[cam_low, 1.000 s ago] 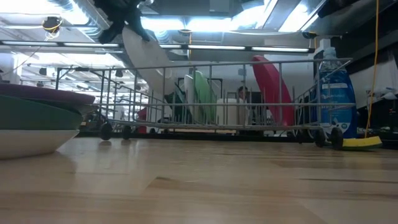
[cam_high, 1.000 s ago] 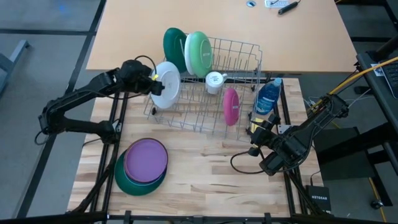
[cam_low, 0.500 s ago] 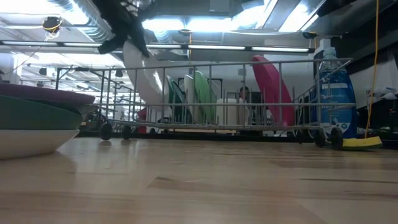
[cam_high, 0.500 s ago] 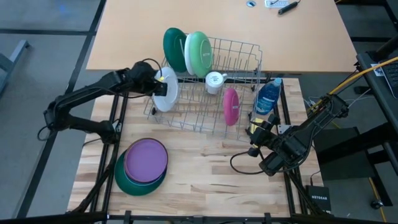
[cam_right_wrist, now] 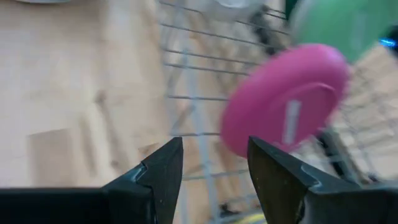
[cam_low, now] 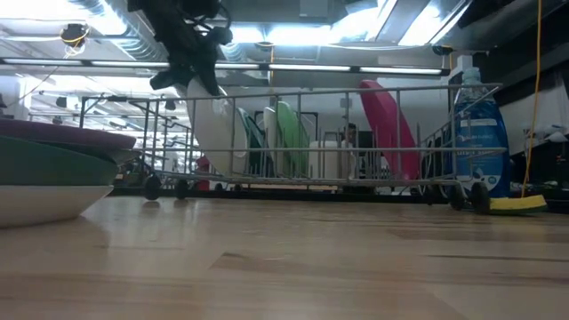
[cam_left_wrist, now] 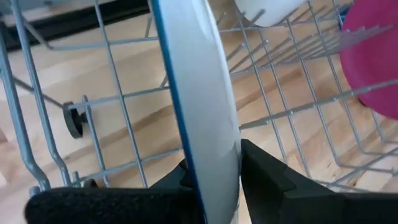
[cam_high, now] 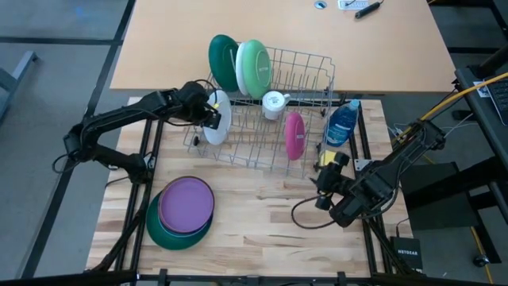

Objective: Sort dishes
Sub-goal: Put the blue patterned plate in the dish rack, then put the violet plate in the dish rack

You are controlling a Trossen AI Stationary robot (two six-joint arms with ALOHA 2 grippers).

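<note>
A white plate [cam_high: 219, 117] with a blue rim stands on edge in the left end of the wire rack [cam_high: 313, 67], with my left gripper [cam_high: 209, 111] shut on its upper rim. Farther back in the rack stand a dark green plate [cam_high: 221, 61] and a light green plate [cam_high: 255, 67]. A white cup [cam_high: 275, 103] and a pink plate [cam_high: 294, 135] are in the rack too. A purple plate [cam_high: 186, 203] lies on a dark green bowl [cam_high: 163, 230] at the near left. My right gripper [cam_high: 319, 181] is open near the rack's near right corner, facing the pink plate [cam_right_wrist: 283, 99]. My left gripper pinches the white plate's upper rim [cam_left_wrist: 217, 155] between its two fingers, one on each face. The fingers [cam_left_wrist: 264, 177] slant down from the table's left. The plate stands nearly upright, its lower part [cam_low: 218, 164] down among the rack's wires.
A blue soap bottle [cam_high: 343, 125] stands at the rack's right end with a yellow sponge [cam_low: 516, 204] beside it. A cable [cam_high: 305, 208] loops on the table near my right gripper. Bare wood lies between the stacked dishes and the right arm.
My left gripper has gone down and toward the table's right with the white plate. The plate has sunk into the rack's left end and turned from tilted to nearly upright. My right gripper has turned a little and moved slightly toward the table's near side.
</note>
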